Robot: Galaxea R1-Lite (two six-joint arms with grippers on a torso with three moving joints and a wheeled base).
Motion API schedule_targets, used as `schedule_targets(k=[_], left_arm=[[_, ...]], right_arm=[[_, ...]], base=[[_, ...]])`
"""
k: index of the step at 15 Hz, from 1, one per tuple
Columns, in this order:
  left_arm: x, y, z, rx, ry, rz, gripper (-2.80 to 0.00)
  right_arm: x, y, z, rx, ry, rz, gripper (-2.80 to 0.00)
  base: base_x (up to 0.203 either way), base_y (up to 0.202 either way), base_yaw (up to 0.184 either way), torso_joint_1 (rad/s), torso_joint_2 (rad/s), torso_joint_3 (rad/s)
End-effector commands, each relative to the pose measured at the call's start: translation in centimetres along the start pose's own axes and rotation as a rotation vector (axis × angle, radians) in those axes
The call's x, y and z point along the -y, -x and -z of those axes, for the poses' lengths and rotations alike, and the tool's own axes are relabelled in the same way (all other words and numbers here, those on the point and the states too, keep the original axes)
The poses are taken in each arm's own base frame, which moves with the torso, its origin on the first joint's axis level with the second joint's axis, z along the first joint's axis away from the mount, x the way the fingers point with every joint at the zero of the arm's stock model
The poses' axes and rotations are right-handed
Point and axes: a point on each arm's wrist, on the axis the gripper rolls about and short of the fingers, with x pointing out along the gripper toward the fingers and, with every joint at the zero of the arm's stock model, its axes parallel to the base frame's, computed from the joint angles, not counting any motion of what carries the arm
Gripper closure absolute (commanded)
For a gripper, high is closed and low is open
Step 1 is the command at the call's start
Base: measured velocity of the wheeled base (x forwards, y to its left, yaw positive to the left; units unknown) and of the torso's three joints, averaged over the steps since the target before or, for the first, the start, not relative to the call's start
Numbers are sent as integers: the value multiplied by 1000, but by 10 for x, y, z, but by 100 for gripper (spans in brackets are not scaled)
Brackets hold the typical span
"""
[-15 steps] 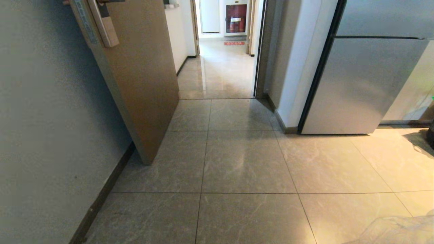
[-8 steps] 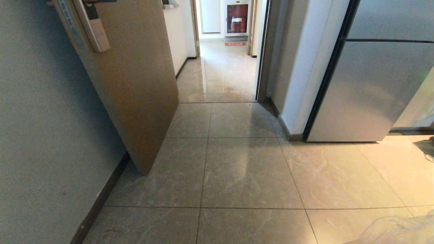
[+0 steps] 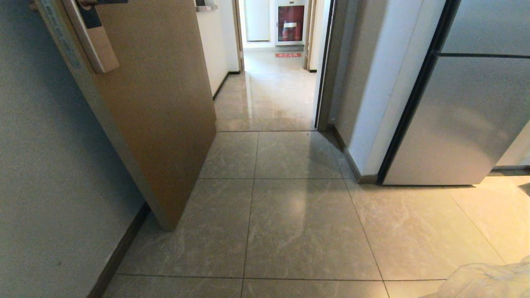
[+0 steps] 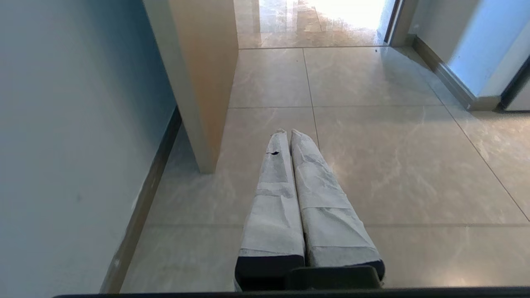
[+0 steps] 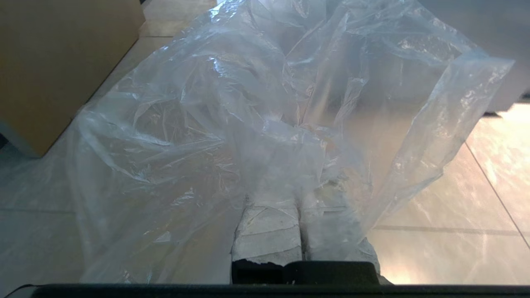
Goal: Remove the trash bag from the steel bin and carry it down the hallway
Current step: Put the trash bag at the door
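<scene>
While the right hand (image 5: 299,207) clenches the trash bag (image 5: 265,111), the hallway (image 3: 271,87) lies open beside the door (image 3: 157,107).

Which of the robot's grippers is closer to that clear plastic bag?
The right gripper: it is shut on the trash bag, which drapes over it. The left gripper is shut on nothing, over bare floor tiles near the open door.

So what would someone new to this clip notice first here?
Probably the trash bag, clear crinkled plastic draped over the right gripper, which is shut on it, and poking into the head view's lower right corner. Next, the brown wooden door standing open on the left and the steel-grey fridge on the right, framing the glossy tiled hallway straight ahead.
</scene>
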Motion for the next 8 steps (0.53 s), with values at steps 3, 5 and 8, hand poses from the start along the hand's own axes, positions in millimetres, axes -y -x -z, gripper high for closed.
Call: schedule_targets(k=[3,5,8], left_arm=[[0,0,0,1,1,0,0],[0,0,0,0,0,0,0],[0,0,0,0,1,0,0]], right_arm=[[0,0,0,-3,0,0,0],[0,0,0,-3,0,0,0],[0,0,0,-3,0,0,0]], base=[[190,0,1,3,-1,3],[194,0,0,7,2,-2],[195,0,-2,0,-4,0]])
